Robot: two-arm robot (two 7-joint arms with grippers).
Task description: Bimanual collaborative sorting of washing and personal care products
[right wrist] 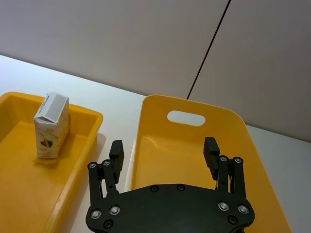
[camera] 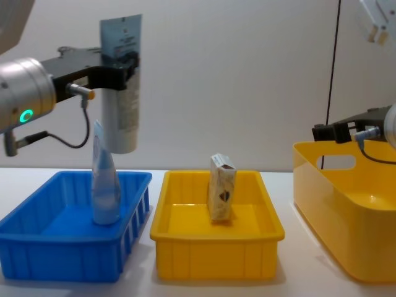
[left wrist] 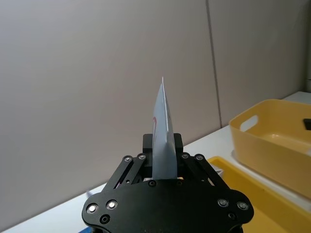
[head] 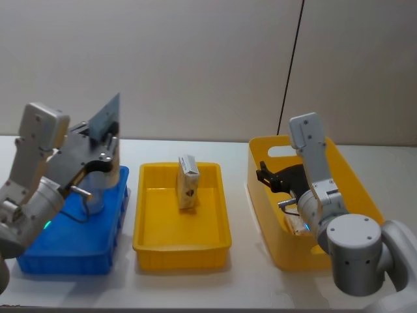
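Free beside the carton [camera: 221, 187], tight over the blue bin [camera: 62, 263].
Blocked at the yellow tray's [camera: 216, 263] middle by that upright carton, passable either side; barred in the bin by a standing tube [camera: 105, 192], the left pincer [camera: 120, 65] and gripped tube [camera: 122, 117] close by it.

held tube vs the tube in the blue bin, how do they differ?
Support: the held tube is clamped in the left gripper, in the air above the blue bin; the bin tube stands free on the bin's floor.
Facing, in the chest view: the held tube shows its broad printed face; the bin tube shows its tapering edge.
Shared: both are soft tubes, upright, crimped end up.
The right gripper, open, is over the yellow bin.
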